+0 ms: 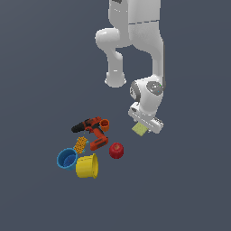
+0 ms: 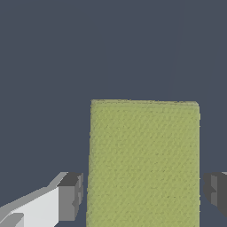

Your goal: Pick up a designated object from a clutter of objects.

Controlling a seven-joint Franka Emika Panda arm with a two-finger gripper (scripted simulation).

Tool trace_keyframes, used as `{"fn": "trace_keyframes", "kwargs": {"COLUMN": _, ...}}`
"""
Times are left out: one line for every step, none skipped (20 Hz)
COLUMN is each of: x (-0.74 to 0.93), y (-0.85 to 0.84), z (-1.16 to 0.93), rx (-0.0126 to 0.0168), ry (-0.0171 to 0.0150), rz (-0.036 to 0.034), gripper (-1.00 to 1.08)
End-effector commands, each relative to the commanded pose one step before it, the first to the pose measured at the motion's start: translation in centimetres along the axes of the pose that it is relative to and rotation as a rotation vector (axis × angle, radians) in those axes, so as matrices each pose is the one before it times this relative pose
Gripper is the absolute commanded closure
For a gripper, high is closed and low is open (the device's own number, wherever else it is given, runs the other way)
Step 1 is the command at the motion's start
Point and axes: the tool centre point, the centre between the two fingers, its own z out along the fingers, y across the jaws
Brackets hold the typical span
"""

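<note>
The designated object, a flat pale yellow-green pad (image 1: 140, 130), lies apart from the clutter, towards the exterior view's right. My gripper (image 1: 144, 125) is right over it. In the wrist view the pad (image 2: 144, 146) fills the space between my two fingers. One dark pad (image 2: 71, 195) and the other (image 2: 215, 190) each stand a narrow gap off the pad's edges. The gripper (image 2: 142, 195) is open around the pad, not touching it.
The clutter sits to the exterior view's left of the pad: a red-black drill (image 1: 92, 131), an orange cup (image 1: 104, 124), a dotted orange-yellow block (image 1: 80, 144), a blue cup (image 1: 67, 159), a yellow cup (image 1: 87, 166) and a red ball (image 1: 116, 150), the nearest item.
</note>
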Motion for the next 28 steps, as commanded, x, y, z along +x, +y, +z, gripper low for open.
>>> {"fn": "trace_keyframes", "kwargs": {"x": 0.016, "y": -0.021, "z": 0.715, "rx": 0.00075, "ry": 0.00053, "rz": 0.00061, "gripper": -0.92}}
{"fn": "trace_keyframes", "kwargs": {"x": -0.003, "y": -0.006, "z": 0.171, "rx": 0.0, "ry": 0.0, "rz": 0.0, "gripper": -0.92}}
{"fn": "trace_keyframes", "kwargs": {"x": -0.002, "y": -0.005, "z": 0.122, "rx": 0.0, "ry": 0.0, "rz": 0.0, "gripper": -0.92}}
{"fn": "trace_keyframes", "kwargs": {"x": -0.001, "y": -0.003, "z": 0.073, "rx": 0.0, "ry": 0.0, "rz": 0.0, "gripper": -0.92}}
{"fn": "trace_keyframes", "kwargs": {"x": 0.0, "y": -0.001, "z": 0.024, "rx": 0.0, "ry": 0.0, "rz": 0.0, "gripper": -0.92}}
{"fn": "trace_keyframes", "kwargs": {"x": 0.0, "y": 0.0, "z": 0.0, "rx": 0.0, "ry": 0.0, "rz": 0.0, "gripper": 1.08}}
{"fn": "trace_keyframes", "kwargs": {"x": 0.0, "y": 0.0, "z": 0.0, "rx": 0.0, "ry": 0.0, "rz": 0.0, "gripper": 1.08}}
{"fn": "trace_keyframes", "kwargs": {"x": 0.0, "y": 0.0, "z": 0.0, "rx": 0.0, "ry": 0.0, "rz": 0.0, "gripper": 1.08}}
{"fn": "trace_keyframes", "kwargs": {"x": 0.0, "y": 0.0, "z": 0.0, "rx": 0.0, "ry": 0.0, "rz": 0.0, "gripper": 1.08}}
{"fn": "trace_keyframes", "kwargs": {"x": 0.0, "y": 0.0, "z": 0.0, "rx": 0.0, "ry": 0.0, "rz": 0.0, "gripper": 1.08}}
{"fn": "trace_keyframes", "kwargs": {"x": 0.0, "y": 0.0, "z": 0.0, "rx": 0.0, "ry": 0.0, "rz": 0.0, "gripper": 1.08}}
{"fn": "trace_keyframes", "kwargs": {"x": 0.0, "y": 0.0, "z": 0.0, "rx": 0.0, "ry": 0.0, "rz": 0.0, "gripper": 1.08}}
{"fn": "trace_keyframes", "kwargs": {"x": 0.0, "y": 0.0, "z": 0.0, "rx": 0.0, "ry": 0.0, "rz": 0.0, "gripper": 1.08}}
{"fn": "trace_keyframes", "kwargs": {"x": 0.0, "y": 0.0, "z": 0.0, "rx": 0.0, "ry": 0.0, "rz": 0.0, "gripper": 1.08}}
{"fn": "trace_keyframes", "kwargs": {"x": 0.0, "y": 0.0, "z": 0.0, "rx": 0.0, "ry": 0.0, "rz": 0.0, "gripper": 1.08}}
{"fn": "trace_keyframes", "kwargs": {"x": -0.009, "y": -0.079, "z": -0.12, "rx": 0.0019, "ry": 0.00082, "rz": -0.00012, "gripper": 1.08}}
{"fn": "trace_keyframes", "kwargs": {"x": 0.022, "y": 0.008, "z": -0.024, "rx": 0.0, "ry": 0.0, "rz": 0.0, "gripper": 1.08}}
{"fn": "trace_keyframes", "kwargs": {"x": 0.065, "y": 0.024, "z": -0.073, "rx": 0.0, "ry": 0.0, "rz": 0.0, "gripper": 1.08}}
{"fn": "trace_keyframes", "kwargs": {"x": 0.109, "y": 0.04, "z": -0.121, "rx": 0.0, "ry": 0.0, "rz": 0.0, "gripper": 1.08}}
{"fn": "trace_keyframes", "kwargs": {"x": 0.152, "y": 0.056, "z": -0.17, "rx": 0.0, "ry": 0.0, "rz": 0.0, "gripper": 1.08}}
{"fn": "trace_keyframes", "kwargs": {"x": 0.196, "y": 0.072, "z": -0.219, "rx": 0.0, "ry": 0.0, "rz": 0.0, "gripper": 1.08}}
{"fn": "trace_keyframes", "kwargs": {"x": 0.24, "y": 0.088, "z": -0.269, "rx": 0.0, "ry": 0.0, "rz": 0.0, "gripper": 1.08}}
{"fn": "trace_keyframes", "kwargs": {"x": 0.286, "y": 0.105, "z": -0.32, "rx": 0.0, "ry": 0.0, "rz": 0.0, "gripper": 1.08}}
{"fn": "trace_keyframes", "kwargs": {"x": 0.331, "y": 0.121, "z": -0.372, "rx": 0.0, "ry": 0.0, "rz": 0.0, "gripper": 1.08}}
{"fn": "trace_keyframes", "kwargs": {"x": 0.376, "y": 0.137, "z": -0.423, "rx": 0.0, "ry": 0.0, "rz": 0.0, "gripper": 1.08}}
{"fn": "trace_keyframes", "kwargs": {"x": 0.42, "y": 0.153, "z": -0.472, "rx": 0.0, "ry": 0.0, "rz": 0.0, "gripper": 1.08}}
{"fn": "trace_keyframes", "kwargs": {"x": 0.461, "y": 0.167, "z": -0.52, "rx": 0.0, "ry": 0.0, "rz": 0.0, "gripper": 1.08}}
{"fn": "trace_keyframes", "kwargs": {"x": 0.501, "y": 0.181, "z": -0.566, "rx": 0.0, "ry": 0.0, "rz": 0.0, "gripper": 1.08}}
